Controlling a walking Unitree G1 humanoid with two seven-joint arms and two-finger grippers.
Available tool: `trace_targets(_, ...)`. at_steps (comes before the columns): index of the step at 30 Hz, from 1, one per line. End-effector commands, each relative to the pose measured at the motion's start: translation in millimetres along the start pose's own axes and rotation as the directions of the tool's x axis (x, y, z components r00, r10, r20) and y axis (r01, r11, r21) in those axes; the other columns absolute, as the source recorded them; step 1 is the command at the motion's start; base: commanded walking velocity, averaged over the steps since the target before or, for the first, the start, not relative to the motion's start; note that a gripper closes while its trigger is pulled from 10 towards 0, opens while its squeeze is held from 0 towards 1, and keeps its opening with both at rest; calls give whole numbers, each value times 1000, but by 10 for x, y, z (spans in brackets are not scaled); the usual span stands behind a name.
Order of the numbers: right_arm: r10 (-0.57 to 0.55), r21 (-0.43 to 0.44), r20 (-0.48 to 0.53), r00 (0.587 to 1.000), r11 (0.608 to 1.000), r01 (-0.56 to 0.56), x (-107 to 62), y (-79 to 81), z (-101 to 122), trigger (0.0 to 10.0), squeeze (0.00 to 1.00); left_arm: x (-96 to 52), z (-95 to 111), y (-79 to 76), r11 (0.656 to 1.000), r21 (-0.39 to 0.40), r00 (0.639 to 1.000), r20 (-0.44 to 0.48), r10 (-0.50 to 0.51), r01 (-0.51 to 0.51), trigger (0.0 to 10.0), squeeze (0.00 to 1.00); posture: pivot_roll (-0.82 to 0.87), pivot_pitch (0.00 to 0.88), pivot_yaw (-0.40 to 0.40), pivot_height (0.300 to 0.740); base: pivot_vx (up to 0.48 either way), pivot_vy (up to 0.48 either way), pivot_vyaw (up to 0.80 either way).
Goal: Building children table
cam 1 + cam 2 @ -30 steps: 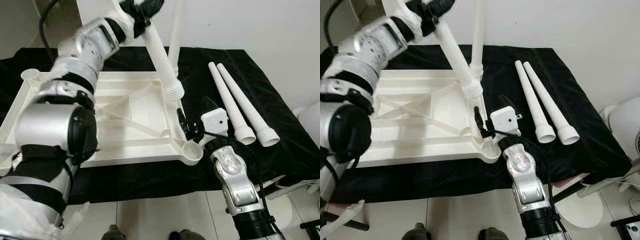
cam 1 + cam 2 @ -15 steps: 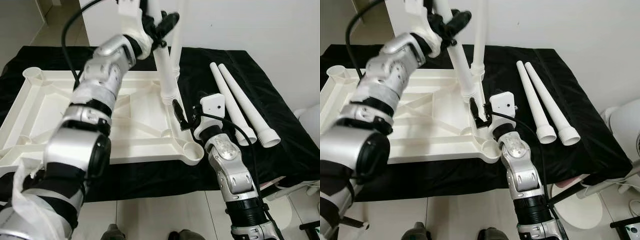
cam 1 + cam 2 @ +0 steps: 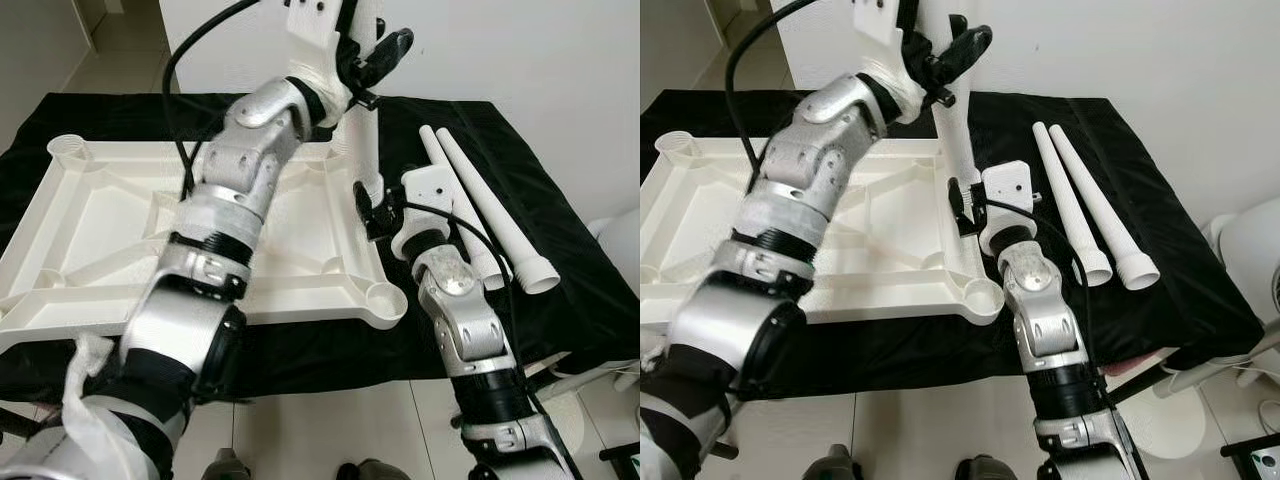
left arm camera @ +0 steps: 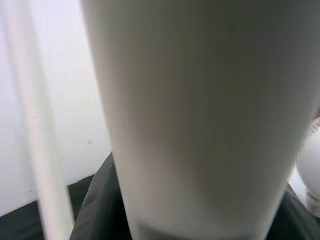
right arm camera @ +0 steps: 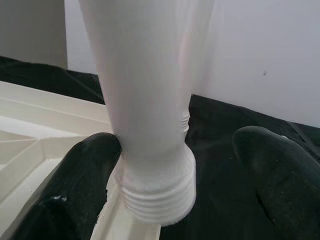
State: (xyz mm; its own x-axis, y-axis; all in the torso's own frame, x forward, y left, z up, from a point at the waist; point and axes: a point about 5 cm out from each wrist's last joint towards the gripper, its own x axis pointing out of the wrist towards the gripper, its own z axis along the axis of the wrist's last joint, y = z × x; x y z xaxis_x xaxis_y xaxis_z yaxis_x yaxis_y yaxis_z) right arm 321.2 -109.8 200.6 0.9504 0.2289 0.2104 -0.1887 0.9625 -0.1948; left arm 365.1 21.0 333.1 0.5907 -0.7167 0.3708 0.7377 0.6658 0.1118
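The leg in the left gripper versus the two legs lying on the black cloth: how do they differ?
The held leg stands nearly upright at the tabletop's edge; the loose legs lie flat, side by side on the cloth. The left gripper clamps the held leg high up, with the right gripper at its base; the loose legs are untouched. All are white, tapered and threaded at the wide end.

A black cloth [image 3: 560, 290] covers the work surface in front of a plain white wall [image 3: 1140, 50], with pale floor tiles [image 3: 330, 430] below (two dark shoe tips [image 3: 980, 468] at the bottom edge) and a round white object [image 3: 1250, 250] at the right.
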Motion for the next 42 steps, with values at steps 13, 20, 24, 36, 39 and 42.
trace_targets(13,-5,-97,-6,1000,995,4,223,-80,41,10000,0,48,69,-328,998,-3,998,24,-66,66,10000,0,22,0,-52,740,0,0,0)
trace_targets(20,2,-126,2,1000,992,-2,293,-94,76,10000,0,51,87,-370,998,-7,997,25,-67,67,10000,0,23,0,-52,740,0,0,0)
trace_targets(24,9,-137,13,1000,990,-7,333,-89,99,10000,0,49,107,-388,998,-12,998,24,-63,63,10000,0,23,0,-51,740,0,0,0)
trace_targets(36,14,-143,-8,1000,990,-15,318,-58,43,0,0,51,123,-405,998,-10,998,22,-62,63,10000,0,19,0,-47,740,0,0,0)
trace_targets(39,15,-137,-13,1000,990,-17,316,-50,32,0,0,52,131,-405,998,-8,998,23,-62,62,10000,0,19,0,-45,740,0,0,0)
trace_targets(42,-2,-120,-22,1000,993,-1,313,-52,15,0,0,52,141,-409,998,-7,998,24,-60,61,10000,0,20,0,-43,740,0,0,0)
